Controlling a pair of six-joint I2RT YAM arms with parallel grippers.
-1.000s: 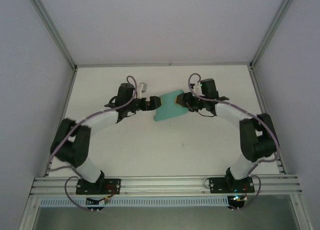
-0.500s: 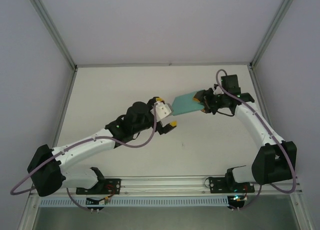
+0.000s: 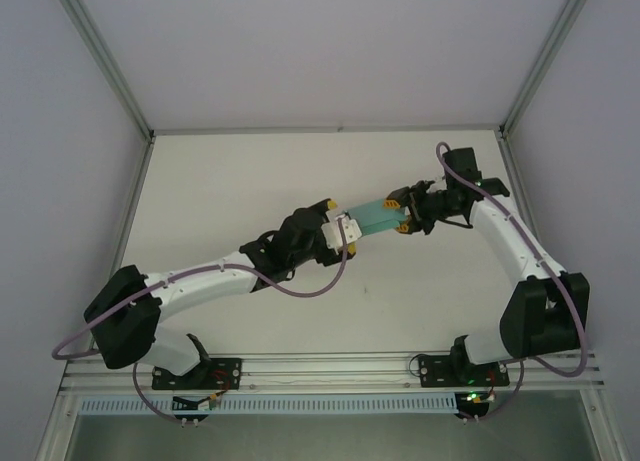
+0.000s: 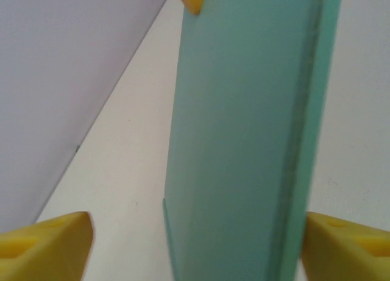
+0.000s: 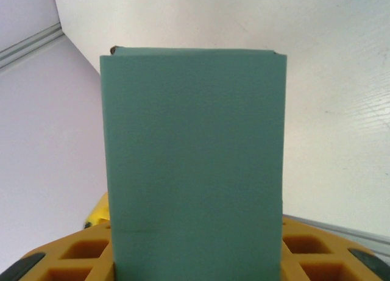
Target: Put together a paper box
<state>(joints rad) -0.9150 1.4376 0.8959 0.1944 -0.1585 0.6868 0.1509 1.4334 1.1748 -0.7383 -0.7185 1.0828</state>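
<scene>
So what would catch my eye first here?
The teal paper box stands out, spanning the gap between both arms toward the back right of the white table. The right claw grips one end, and the left claw straddles the other with its jaws open.

matt paper box (image 5: 192, 165), smooth table (image 3: 230, 171)

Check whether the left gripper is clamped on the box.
No, the left gripper is open: one fingertip stands clear of the box.
</scene>
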